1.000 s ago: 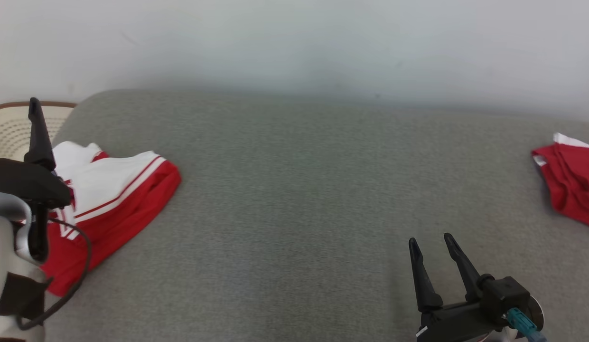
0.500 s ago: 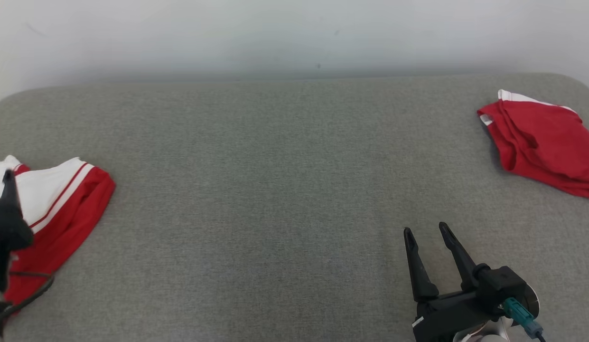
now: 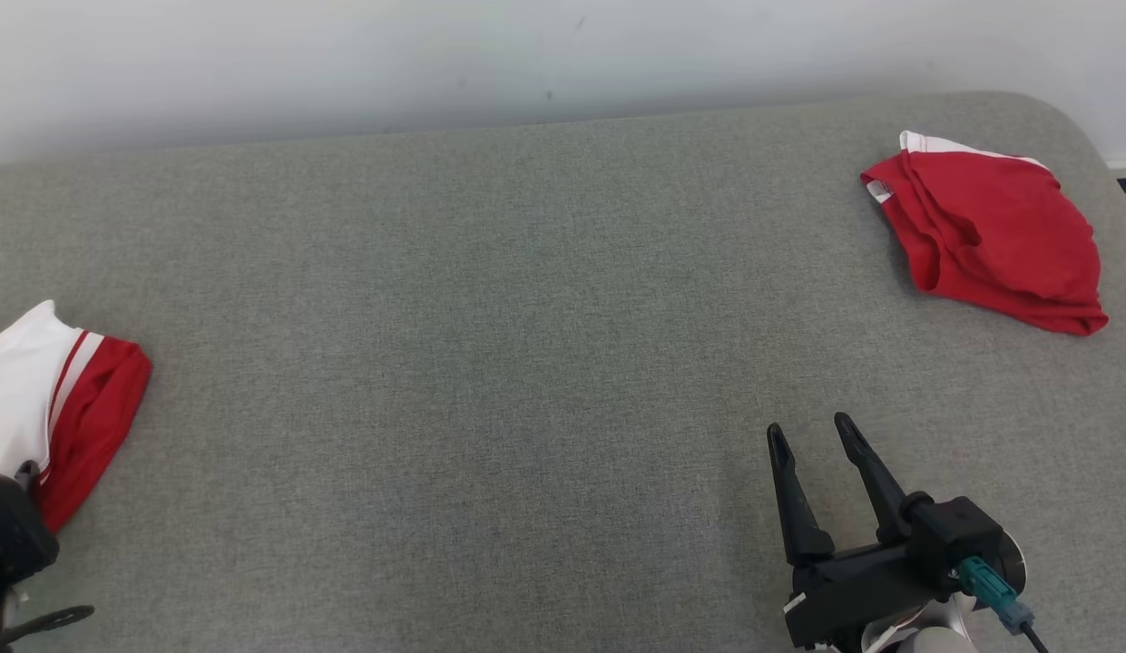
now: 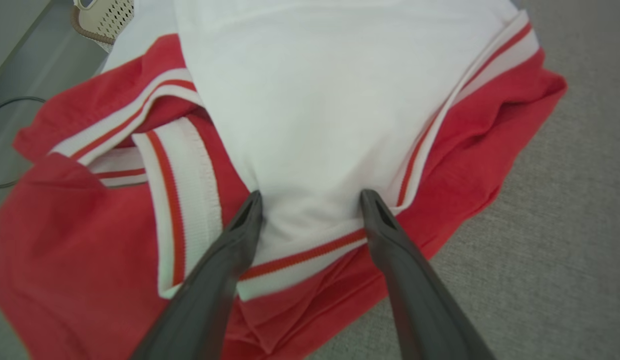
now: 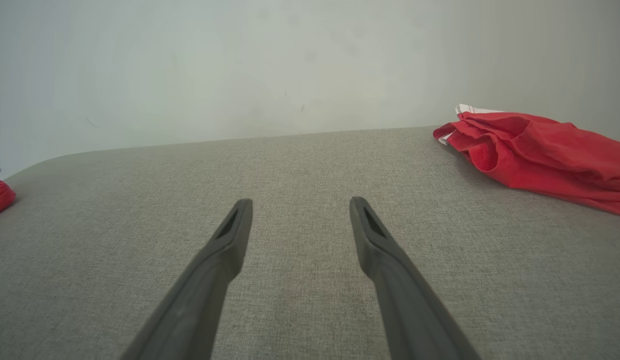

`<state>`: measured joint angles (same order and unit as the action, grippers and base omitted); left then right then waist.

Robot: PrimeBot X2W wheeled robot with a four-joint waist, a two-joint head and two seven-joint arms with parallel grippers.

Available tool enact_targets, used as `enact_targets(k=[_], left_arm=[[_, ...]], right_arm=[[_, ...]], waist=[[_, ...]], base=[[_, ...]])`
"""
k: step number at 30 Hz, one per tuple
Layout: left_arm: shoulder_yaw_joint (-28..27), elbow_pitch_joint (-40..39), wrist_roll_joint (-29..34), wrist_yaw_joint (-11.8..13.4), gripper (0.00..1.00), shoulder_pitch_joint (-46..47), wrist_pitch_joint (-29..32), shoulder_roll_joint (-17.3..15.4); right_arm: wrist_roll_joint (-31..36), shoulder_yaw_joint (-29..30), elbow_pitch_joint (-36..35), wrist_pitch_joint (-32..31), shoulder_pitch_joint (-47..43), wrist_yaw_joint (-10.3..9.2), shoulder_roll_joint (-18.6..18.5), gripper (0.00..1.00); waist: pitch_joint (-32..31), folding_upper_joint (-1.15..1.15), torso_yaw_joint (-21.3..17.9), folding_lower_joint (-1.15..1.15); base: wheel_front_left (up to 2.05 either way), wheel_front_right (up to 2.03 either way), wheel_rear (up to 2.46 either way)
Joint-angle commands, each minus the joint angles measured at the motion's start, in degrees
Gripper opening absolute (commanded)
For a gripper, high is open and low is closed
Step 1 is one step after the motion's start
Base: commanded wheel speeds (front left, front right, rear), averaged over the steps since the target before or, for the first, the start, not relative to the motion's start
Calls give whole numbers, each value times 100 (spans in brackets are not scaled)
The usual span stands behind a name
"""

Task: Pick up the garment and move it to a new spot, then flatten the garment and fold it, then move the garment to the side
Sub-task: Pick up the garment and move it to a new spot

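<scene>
Evidently the folding is still to come: the shirt (image 3: pixel 45 399), white panel uppermost with red stripes and red cloth beneath, lies at the far left edge of the grey padded surface (image 3: pixel 490 345). That is the spot the first step of the task asks to move it from. In the left wrist view the left end effector (image 4: pixel 310 197) sits over this shirt (image 4: pixel 329 110) with its fingers spread apart and nothing pinched between them. The tips lie at the lower hem of the white panel, though I cannot tell whether they press the cloth or hang just above it. That open pose suits a shirt about to be lifted rather than one set down.

The right end effector (image 3: pixel 808 426) hovers low over bare grey surface near the front edge, fingers likewise parted and empty, well apart from both pieces of clothing. It looks parked, keeping out of the way.

Far off at the back right corner lies a red garment (image 3: pixel 989 236), already folded into a compact bundle, with a sliver of white at its top edge. From the right wrist view it (image 5: pixel 534 145) lies ahead and to the right, so that arm seems the natural one to reach it if it is wanted.
</scene>
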<state>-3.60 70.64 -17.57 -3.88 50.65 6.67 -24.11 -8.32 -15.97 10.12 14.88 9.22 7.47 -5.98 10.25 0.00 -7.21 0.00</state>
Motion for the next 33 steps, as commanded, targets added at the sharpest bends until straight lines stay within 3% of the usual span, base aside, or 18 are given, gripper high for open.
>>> enact_targets(k=[1, 2, 3, 4, 13, 20, 29, 33], left_arm=[[23, 96, 25, -25, 100, -125, 29, -19], [51, 115, 46, -17, 100, -136, 26, -29], [85, 120, 73, -21, 24, -137, -4, -38], [106, 104, 81, -20, 0, -127, -106, -53], [200, -133, 89, -101, 0, 154, -1051, -19], [486, -645, 149, -271, 0, 562, -1842, 184], [1275, -1932, 126, -351, 0, 939, -2029, 585], [1722, -2793, 14, -350, 0, 849, -1815, 581]], right_arm=[[-29, -15, 8, 32, 77, 5, -25, 100], [-23, -9, 9, 33, 69, 5, -28, 100], [-20, -4, 9, 33, 58, 5, -29, 100], [-16, 3, 10, 34, 56, 5, -30, 100], [25, 103, 16, 36, -3, 5, -30, 100], [33, 223, 23, 37, -72, 5, -6, 100], [-10, 324, 26, 37, -193, 5, 40, 100], [-31, 353, 32, 36, -257, 5, 97, 100]], waist=[[31, 0, -48, 0], [35, 0, -56, 0], [37, 0, -60, 0], [41, 0, -63, 0], [-30, 0, 49, 0], [-188, 0, 222, 0], [-412, 0, 179, 0], [-492, 0, -9, 0]], base=[[0, 0, 0], [0, 0, 0], [0, 0, 0], [0, 0, 0], [0, 0, 0], [0, 0, 0], [0, 0, 0], [0, 0, 0]])
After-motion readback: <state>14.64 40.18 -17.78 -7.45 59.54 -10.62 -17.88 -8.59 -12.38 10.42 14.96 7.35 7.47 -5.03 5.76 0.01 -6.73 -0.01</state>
